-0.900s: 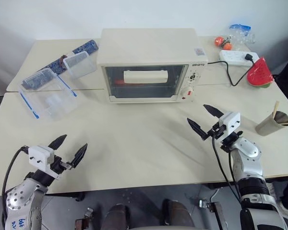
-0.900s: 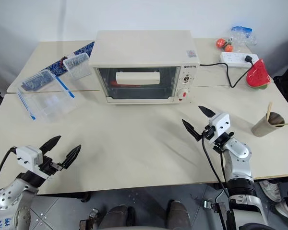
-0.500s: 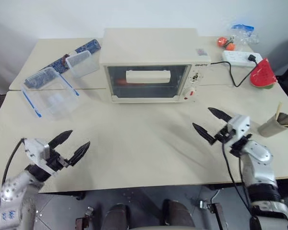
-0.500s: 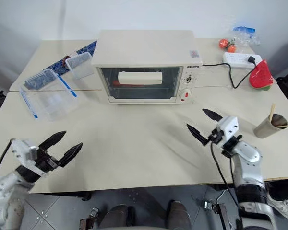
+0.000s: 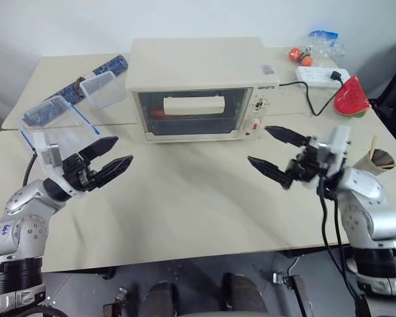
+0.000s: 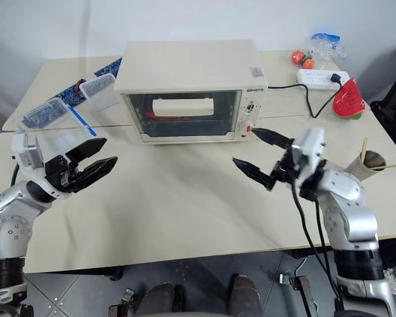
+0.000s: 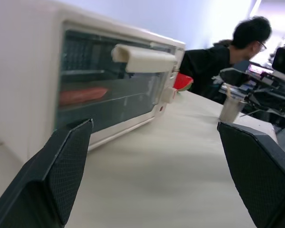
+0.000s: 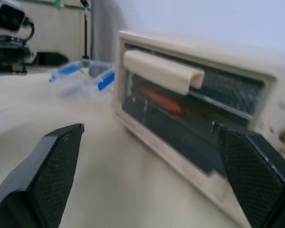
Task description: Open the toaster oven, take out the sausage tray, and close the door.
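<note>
We're hovering both arms over the table (image 5: 185,205), left gripper (image 5: 109,160) and right gripper (image 5: 272,153) each with fingers spread wide and holding nothing, facing the toaster oven (image 5: 201,86) at the back, its long side running left-right, its door (image 5: 190,113) shut and glass front pointing at us.

Both grippers, left gripper (image 5: 107,160) and right gripper (image 5: 273,152), hover spread before the closed toaster oven (image 5: 198,89).
</note>
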You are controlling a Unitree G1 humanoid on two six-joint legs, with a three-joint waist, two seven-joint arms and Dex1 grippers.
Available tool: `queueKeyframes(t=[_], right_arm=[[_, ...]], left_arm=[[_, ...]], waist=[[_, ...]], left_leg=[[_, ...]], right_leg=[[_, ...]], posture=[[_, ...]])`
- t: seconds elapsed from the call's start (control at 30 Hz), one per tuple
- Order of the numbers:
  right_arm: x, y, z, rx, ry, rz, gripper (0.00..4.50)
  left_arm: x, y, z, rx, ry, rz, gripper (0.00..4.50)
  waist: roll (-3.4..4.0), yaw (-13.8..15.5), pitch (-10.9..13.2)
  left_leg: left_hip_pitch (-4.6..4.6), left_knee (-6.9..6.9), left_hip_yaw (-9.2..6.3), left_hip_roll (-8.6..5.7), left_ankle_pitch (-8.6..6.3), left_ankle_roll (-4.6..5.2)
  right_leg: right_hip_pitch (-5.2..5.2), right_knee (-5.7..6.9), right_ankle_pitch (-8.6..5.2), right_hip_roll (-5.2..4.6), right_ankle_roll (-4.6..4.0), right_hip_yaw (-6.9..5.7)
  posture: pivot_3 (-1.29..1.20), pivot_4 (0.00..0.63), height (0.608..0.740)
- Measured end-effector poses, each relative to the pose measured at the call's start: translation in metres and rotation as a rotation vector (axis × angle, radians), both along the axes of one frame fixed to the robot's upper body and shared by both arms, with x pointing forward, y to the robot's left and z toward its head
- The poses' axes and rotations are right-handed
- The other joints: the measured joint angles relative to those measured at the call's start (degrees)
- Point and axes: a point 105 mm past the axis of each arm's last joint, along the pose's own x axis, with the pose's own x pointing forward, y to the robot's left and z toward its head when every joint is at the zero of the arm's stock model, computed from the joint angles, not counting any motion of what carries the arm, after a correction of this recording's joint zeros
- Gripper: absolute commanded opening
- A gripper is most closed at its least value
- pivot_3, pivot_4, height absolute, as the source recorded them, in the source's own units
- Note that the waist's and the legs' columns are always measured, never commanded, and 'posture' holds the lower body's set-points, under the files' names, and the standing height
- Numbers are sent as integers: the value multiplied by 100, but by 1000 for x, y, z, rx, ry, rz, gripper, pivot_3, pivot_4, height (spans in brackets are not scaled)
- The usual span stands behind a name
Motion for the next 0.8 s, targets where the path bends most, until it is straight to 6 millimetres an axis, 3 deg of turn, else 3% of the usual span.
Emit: queueKeyframes(t=[0.13,0.4,0.63,0.8], right_arm=[[20,22,4,-35,55,26,4500],[50,38,6,-54,104,-9,4500],[56,56,12,-22,75,19,4500],[45,68,16,-8,49,111,4500]], left_arm=[[1,-1,-1,-26,10,8,4454],[-8,0,-2,-26,5,26,4454],[-12,4,-3,-28,7,38,4454],[-12,3,-4,-36,7,37,4454]], waist=[[-1,10,0],[-1,-24,0],[-1,-22,-1],[-1,-13,0]], left_leg=[[-5,6,0,0,-1,1],[-4,0,5,2,-3,-2],[-5,-1,5,2,-3,-2],[-6,-2,5,2,-4,-3]], right_leg=[[-2,0,0,0,0,0],[-11,7,0,1,0,0],[-11,7,0,1,0,0],[-12,7,0,1,0,-1]], posture=[[0,150,740],[0,150,740],[0,150,740],[0,150,740]])
